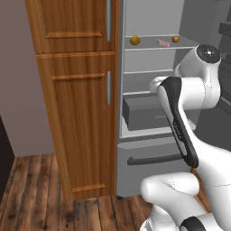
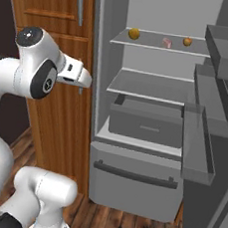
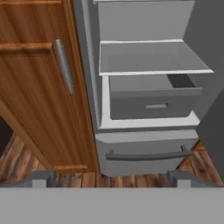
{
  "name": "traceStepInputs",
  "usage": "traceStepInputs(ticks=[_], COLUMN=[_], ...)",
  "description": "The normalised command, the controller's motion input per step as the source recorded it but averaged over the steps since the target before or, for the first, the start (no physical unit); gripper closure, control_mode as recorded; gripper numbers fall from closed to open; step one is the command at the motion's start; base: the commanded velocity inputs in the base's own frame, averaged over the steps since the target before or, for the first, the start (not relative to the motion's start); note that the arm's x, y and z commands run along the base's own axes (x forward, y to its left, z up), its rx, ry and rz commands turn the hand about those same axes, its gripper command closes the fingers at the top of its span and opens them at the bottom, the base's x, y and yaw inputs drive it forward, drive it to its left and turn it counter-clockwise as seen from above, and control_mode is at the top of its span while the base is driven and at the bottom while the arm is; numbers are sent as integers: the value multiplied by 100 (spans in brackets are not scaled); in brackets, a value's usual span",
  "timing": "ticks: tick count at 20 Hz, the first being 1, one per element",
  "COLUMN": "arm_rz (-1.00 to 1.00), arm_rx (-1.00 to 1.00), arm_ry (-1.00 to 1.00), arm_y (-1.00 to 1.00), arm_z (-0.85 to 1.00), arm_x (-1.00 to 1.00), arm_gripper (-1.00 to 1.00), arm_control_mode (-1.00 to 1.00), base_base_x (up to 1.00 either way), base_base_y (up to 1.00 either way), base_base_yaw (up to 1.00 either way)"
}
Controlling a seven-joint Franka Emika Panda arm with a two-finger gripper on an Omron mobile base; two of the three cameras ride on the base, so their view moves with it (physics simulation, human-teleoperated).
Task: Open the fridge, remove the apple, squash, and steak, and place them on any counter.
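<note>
Task progress at the moment the fridge stands open. The fridge (image 2: 151,115) has its door swung wide to the right, so the first step reads as done. All three foods rest on the upper shelf, none yet removed: the squash (image 2: 133,33) at the shelf's 9 o'clock end, the steak (image 2: 166,42) near the middle, and the apple (image 2: 187,41) toward 3 o'clock, each well apart from its neighbour. The left base view shows the same row: squash (image 1: 134,40), steak (image 1: 163,43), apple (image 1: 175,39). The gripper (image 3: 109,177), seen from the hand camera, has its fingertips (image 3: 41,178) spread wide apart and holds nothing; it faces the lower shelves and the bottom drawer (image 3: 146,151), below the level of the food. The wooden cabinet (image 1: 74,99) stands just beside the fridge at 9 o'clock. Remaining, by judgement: raise the hand to the upper shelf, take each item in turn, and carry all three to a counter.
</note>
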Motion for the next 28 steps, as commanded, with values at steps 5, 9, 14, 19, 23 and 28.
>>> traceStepInputs(ticks=[5, 9, 14, 19, 23, 28], arm_rz=[3, 0, 0, 0, 0, 0], arm_rx=[0, 0, 0, 0, 0, 0], arm_ry=[0, 0, 1, 0, 0, 0], arm_y=[-1, 0, 0, -2, -1, 0], arm_z=[17, 29, 27, 6, 0, 0], arm_x=[-25, -11, -14, -37, -9, 0], arm_gripper=[-100, -100, -100, -100, -100, -100], arm_control_mode=[-100, -100, -100, -100, 100, 100], base_base_x=[0, 0, 0, 0, -5, -3], base_base_y=[0, 0, 0, 0, -1, 0], base_base_yaw=[0, 0, 0, 0, 0, 0])
